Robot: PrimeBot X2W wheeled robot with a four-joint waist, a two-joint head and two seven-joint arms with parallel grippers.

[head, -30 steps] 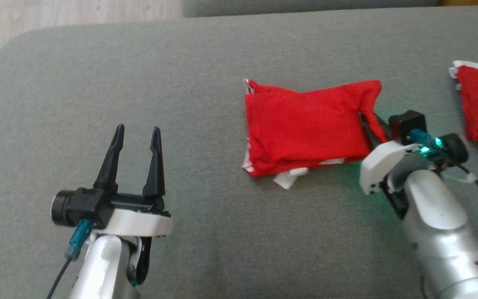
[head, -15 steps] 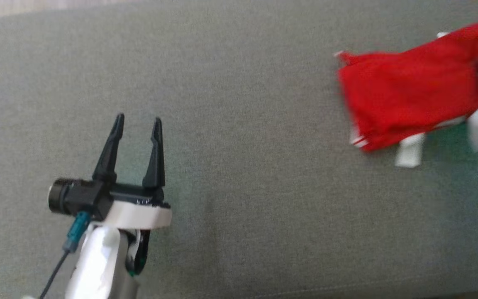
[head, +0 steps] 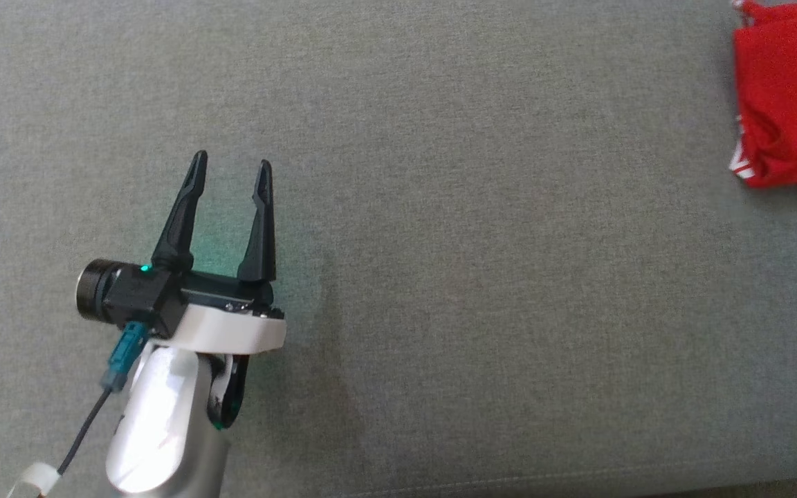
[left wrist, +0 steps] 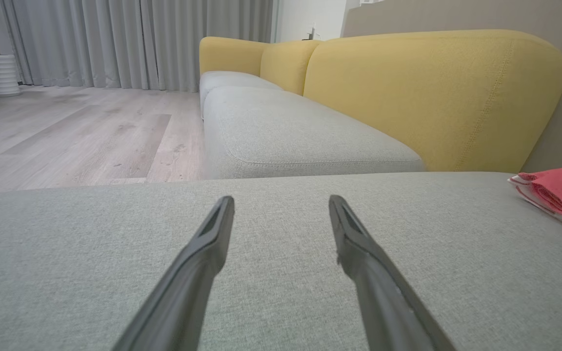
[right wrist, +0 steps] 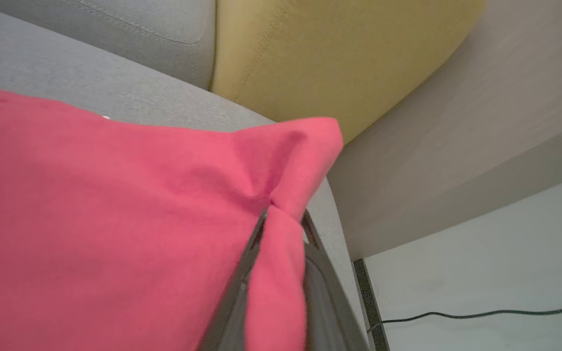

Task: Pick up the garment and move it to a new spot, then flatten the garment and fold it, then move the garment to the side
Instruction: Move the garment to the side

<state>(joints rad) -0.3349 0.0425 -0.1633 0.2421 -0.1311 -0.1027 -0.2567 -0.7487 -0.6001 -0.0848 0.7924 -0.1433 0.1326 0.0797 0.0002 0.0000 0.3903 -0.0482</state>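
The left tool (head: 232, 159) is poised over a bare stretch of grey sofa cushion (head: 474, 277), its two dark fingers spread wide and holding nothing. The right tool (right wrist: 285, 217) is pinched narrow on a raised corner of the red garment (right wrist: 115, 219), with a fold of cloth caught between its fingers. The garment lies folded on the cushion, well to the right of the left tool, with white trim along its lower edge. A yellow backrest (left wrist: 422, 97) stands behind.
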